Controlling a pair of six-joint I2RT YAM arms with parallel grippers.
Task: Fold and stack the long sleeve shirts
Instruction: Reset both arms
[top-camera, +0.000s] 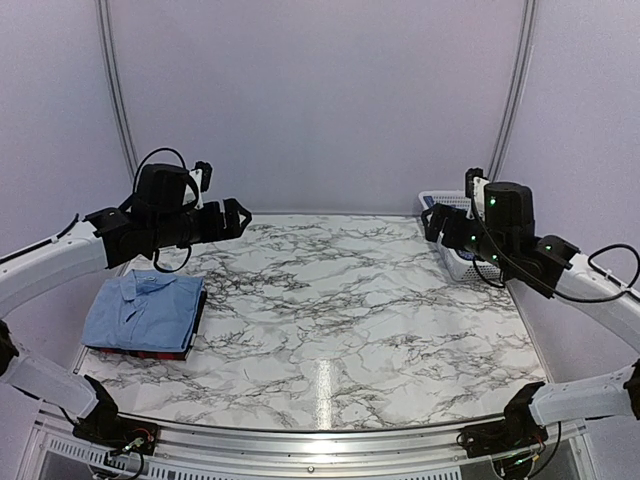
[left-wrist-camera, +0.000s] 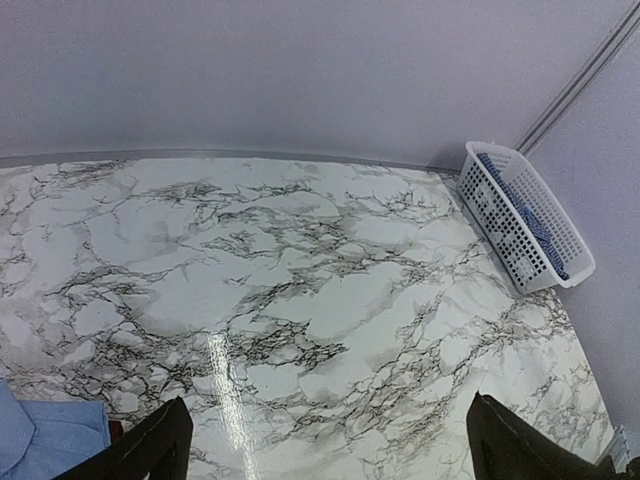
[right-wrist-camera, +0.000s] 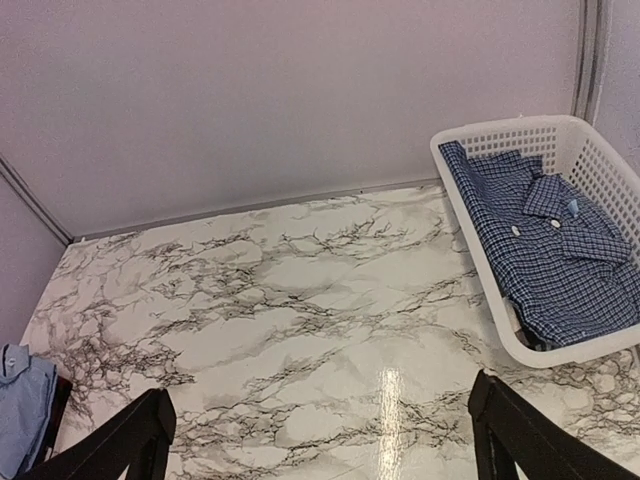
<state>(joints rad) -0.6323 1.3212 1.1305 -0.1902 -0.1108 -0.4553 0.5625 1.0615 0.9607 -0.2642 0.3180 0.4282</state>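
Clock directions are read on the top view, 6 at the arm bases.

- Light blue shirt (top-camera: 145, 310): seen folded into a rectangle, collar at the far end, laid flat at about 8 o'clock on the marble table (top-camera: 340, 300), near its left edge.
- Red-and-black shirt (top-camera: 140, 352): found directly under the blue one. Only its near and right edges are exposed, and the pattern is too small to be made out.
- White basket (right-wrist-camera: 500, 135): placed at about 2 o'clock, against the far right corner. A blue checked shirt (right-wrist-camera: 545, 250) is seen lying inside it, collar and buttons up, not folded flat.
- Left gripper (top-camera: 238, 218): held above the table at about 10 o'clock, beyond the far end of the stack and clear of it. The jaws are spread wide and nothing is gripped.
- Right gripper (top-camera: 432, 222): held in the air at about 2 o'clock, just beside the basket's left side. The jaws are spread wide and nothing is gripped. No contact with the basket or its shirt is seen.
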